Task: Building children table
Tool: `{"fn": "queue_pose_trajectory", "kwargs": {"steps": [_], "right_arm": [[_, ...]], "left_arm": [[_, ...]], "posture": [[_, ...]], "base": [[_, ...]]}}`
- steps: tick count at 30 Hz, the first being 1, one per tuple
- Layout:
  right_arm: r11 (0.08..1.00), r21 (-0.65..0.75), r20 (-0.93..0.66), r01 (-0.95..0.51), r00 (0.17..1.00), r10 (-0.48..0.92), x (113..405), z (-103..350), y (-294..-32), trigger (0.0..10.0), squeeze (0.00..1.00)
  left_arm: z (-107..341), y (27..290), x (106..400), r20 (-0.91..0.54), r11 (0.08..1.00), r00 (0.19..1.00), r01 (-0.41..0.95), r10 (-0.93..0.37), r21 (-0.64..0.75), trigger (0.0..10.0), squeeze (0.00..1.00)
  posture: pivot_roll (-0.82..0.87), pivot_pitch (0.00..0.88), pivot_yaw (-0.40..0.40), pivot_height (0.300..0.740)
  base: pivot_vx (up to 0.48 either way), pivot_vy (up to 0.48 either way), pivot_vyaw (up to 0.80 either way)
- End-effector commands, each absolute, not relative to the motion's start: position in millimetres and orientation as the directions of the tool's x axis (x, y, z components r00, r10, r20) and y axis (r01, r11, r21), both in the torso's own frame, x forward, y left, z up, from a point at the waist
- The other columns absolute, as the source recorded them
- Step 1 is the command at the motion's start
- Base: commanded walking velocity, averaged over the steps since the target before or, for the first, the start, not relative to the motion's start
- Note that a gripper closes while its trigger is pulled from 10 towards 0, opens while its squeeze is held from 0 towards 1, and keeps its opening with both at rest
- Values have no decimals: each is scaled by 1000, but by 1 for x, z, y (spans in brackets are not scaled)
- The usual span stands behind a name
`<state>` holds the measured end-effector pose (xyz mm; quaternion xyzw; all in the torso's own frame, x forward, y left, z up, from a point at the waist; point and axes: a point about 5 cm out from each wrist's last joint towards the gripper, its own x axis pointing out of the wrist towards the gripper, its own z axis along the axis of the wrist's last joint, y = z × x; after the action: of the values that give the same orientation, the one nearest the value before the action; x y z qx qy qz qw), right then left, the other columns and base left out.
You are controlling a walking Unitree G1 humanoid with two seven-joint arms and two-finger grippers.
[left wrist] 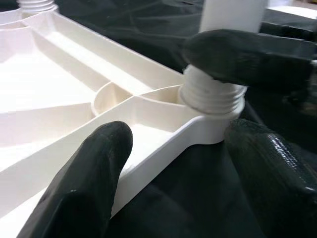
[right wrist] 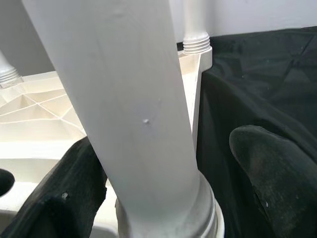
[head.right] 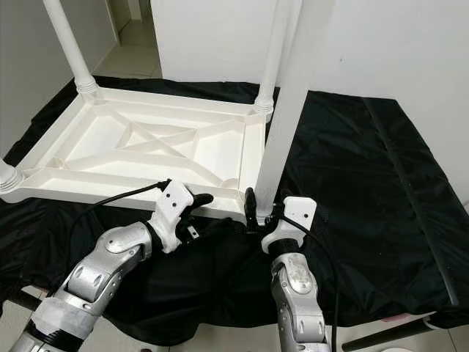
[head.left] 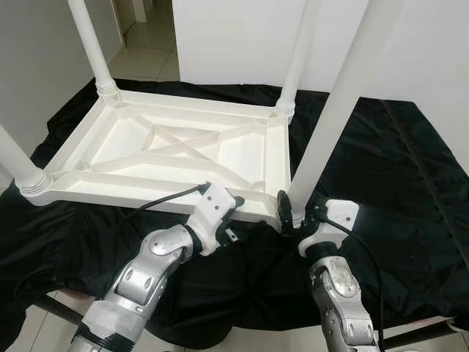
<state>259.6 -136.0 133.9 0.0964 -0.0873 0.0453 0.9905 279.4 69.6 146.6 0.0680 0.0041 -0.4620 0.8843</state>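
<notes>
The white plastic table (head.left: 272,158) lies upside down on a black cloth (head.left: 399,183). Three white legs stand screwed in at the far left (head.left: 91,45), far right (head.left: 297,67) and near left (head.left: 15,165) corners. A fourth leg (head.left: 333,110) stands in the near right corner, its threaded collar (left wrist: 212,94) seated in the socket. My right gripper (head.left: 295,214) reaches around this leg's base, one finger (right wrist: 64,193) touching it and the other finger (right wrist: 270,168) a little apart. My left gripper (head.left: 233,216) is open, straddling the table's near rim (left wrist: 163,151) beside that corner.
The cloth covers a low platform whose front edge is just under my arms. White walls stand behind, and a tiled hallway (head.left: 150,51) opens at the far left. Bare cloth spreads to the right of the table.
</notes>
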Motion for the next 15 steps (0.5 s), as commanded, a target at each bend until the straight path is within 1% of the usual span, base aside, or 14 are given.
{"fn": "queue_pose_trajectory", "kwargs": {"steps": [1, 3, 7, 10, 12, 13, 15], "right_arm": [[981, 164, 162, -100, 984, 73, 258, 130, -138, 10000, 0], [983, 122, 169, -136, 979, 115, 258, 130, -139, 10000, 0], [979, 113, 175, -168, 974, 147, 258, 130, -142, 10000, 0], [975, 95, 184, -203, 966, 183, 259, 132, -147, 10000, 0], [970, 83, 188, -227, 960, 209, 260, 133, -148, 10000, 0], [964, 61, 183, -259, 952, 244, 261, 133, -149, 10000, 0], [959, 45, 178, -279, 947, 268, 261, 132, -150, 10000, 0]], "left_arm": [[146, 73, 279, -61, 604, 612, 790, -789, 105, 10000, 0], [147, 75, 279, -66, 594, 600, 800, -798, 86, 10000, 0], [149, 79, 278, -61, 584, 588, 808, -806, 73, 10000, 0], [152, 90, 281, -52, 605, 612, 790, -790, 103, 10000, 0], [153, 93, 282, -47, 613, 620, 783, -783, 106, 10000, 0], [153, 93, 282, -48, 598, 606, 794, -794, 111, 10000, 0], [153, 92, 281, -49, 586, 594, 802, -803, 115, 10000, 0]], "posture": [[-65, 72, -11, 740], [-61, 64, -12, 740], [-50, 58, -22, 740], [-43, 42, -39, 740], [-41, 40, -41, 740], [-34, 31, -51, 740], [-34, 31, -51, 740]], "base": [[0, 0, 0], [0, 0, 0], [0, 0, 0], [0, 0, 0], [0, 0, 0], [0, 0, 0], [0, 0, 0]]}}
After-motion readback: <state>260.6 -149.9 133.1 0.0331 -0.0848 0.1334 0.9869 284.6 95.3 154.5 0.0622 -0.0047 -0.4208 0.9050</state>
